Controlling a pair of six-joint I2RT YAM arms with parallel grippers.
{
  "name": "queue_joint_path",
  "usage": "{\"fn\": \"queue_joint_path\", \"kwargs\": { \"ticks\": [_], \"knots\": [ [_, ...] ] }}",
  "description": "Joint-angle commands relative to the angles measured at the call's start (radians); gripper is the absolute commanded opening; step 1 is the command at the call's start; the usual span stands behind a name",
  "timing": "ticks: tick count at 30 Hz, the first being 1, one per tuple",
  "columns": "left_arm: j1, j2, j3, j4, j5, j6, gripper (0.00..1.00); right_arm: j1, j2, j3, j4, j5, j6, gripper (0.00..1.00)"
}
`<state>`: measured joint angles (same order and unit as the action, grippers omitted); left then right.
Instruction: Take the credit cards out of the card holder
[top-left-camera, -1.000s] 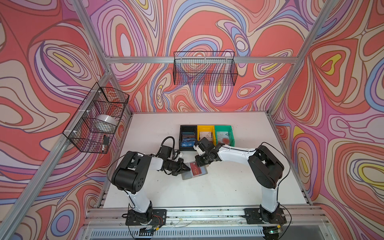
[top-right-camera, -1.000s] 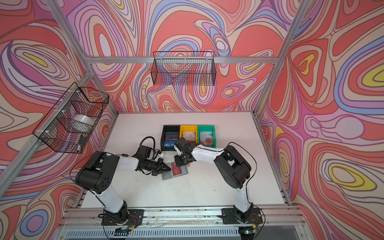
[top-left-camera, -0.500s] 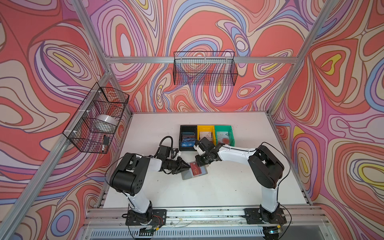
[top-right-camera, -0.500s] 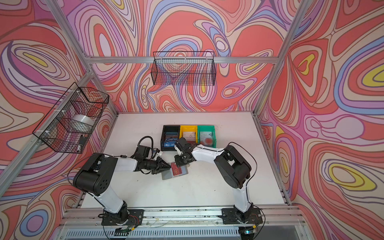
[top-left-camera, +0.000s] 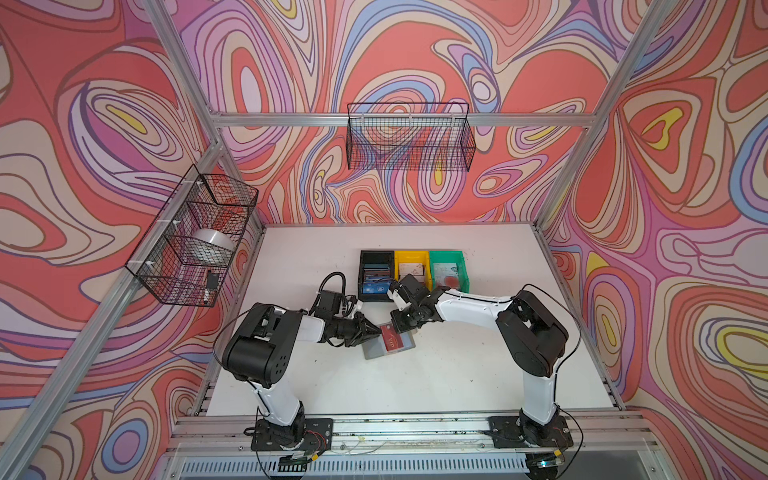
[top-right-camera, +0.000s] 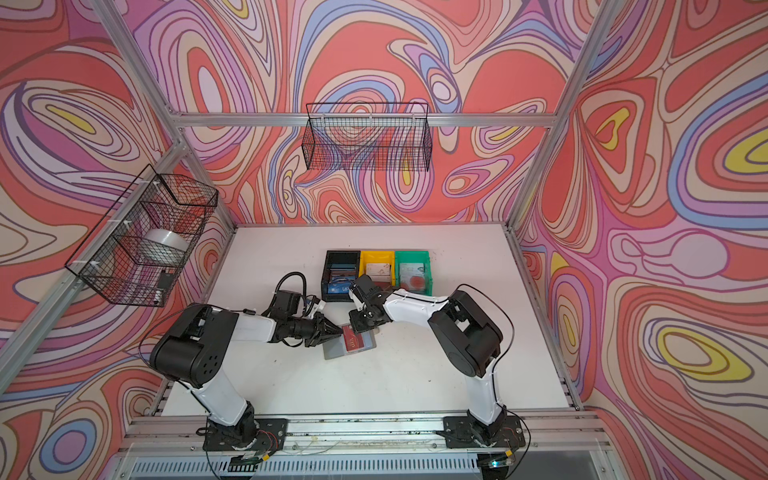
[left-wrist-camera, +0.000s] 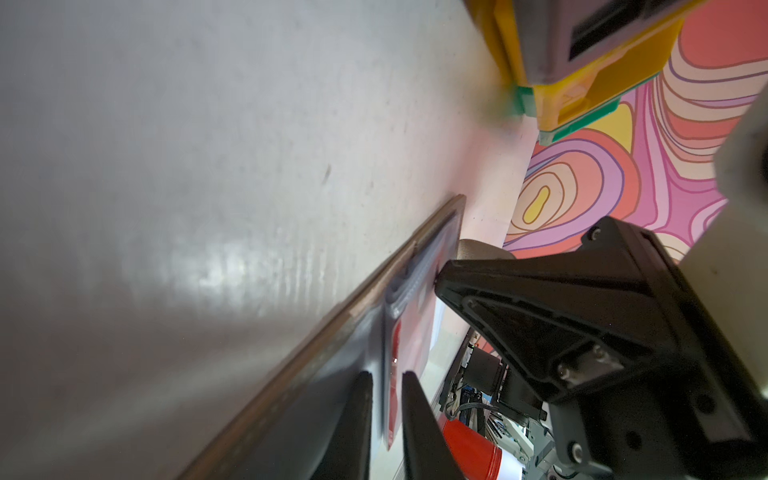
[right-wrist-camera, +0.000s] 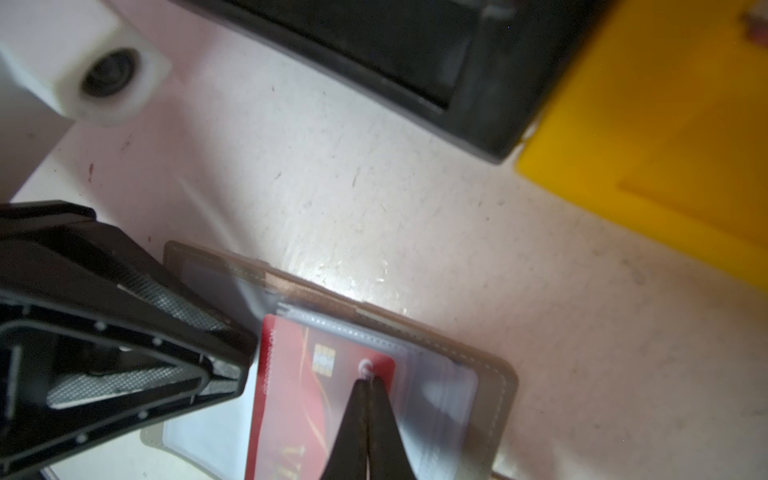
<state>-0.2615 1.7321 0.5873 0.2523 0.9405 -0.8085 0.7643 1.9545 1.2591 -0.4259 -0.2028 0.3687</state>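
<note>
The grey card holder (top-left-camera: 372, 352) (top-right-camera: 333, 353) lies open on the white table in both top views. A red credit card (top-left-camera: 392, 340) (right-wrist-camera: 291, 395) sticks partly out of its clear sleeve. My left gripper (top-left-camera: 377, 332) (left-wrist-camera: 387, 376) lies low at the card's free edge. Its jaws are open a little, with that edge (left-wrist-camera: 392, 399) between them. My right gripper (top-left-camera: 398, 329) (right-wrist-camera: 368, 380) is shut and empty, its tips pressing down on the sleeve over the card. A blue card (top-left-camera: 374, 287) lies in the black bin.
Black (top-left-camera: 365, 254), yellow (top-left-camera: 409, 254) and green (top-left-camera: 446, 254) bins stand in a row just behind the grippers, each holding cards. Wire baskets hang on the left wall (top-left-camera: 195, 237) and the back wall (top-left-camera: 409, 137). Bare table lies in front of the card holder.
My left gripper has edged right to the card's edge, and its jaws have gone from shut to slightly apart. The right gripper and the card holder have stayed put.
</note>
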Motion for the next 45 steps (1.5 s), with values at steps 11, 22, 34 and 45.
{"fn": "queue_joint_path", "kwargs": {
  "ticks": [11, 22, 34, 45],
  "knots": [
    [-0.006, 0.045, 0.06, -0.035, -0.022, 0.022, 0.16, -0.008, 0.024, -0.029, -0.028, 0.019, 0.007, 0.06],
    [-0.013, 0.063, 0.062, -0.021, -0.02, 0.017, 0.13, -0.008, 0.027, -0.028, -0.03, 0.015, 0.009, 0.05],
    [-0.019, 0.069, 0.077, -0.019, -0.019, 0.011, 0.1, -0.008, 0.03, -0.029, -0.029, 0.014, 0.005, 0.06],
    [-0.02, 0.057, 0.06, -0.054, -0.019, 0.034, 0.0, -0.011, 0.016, -0.03, -0.031, 0.014, 0.007, 0.06]
  ]
}}
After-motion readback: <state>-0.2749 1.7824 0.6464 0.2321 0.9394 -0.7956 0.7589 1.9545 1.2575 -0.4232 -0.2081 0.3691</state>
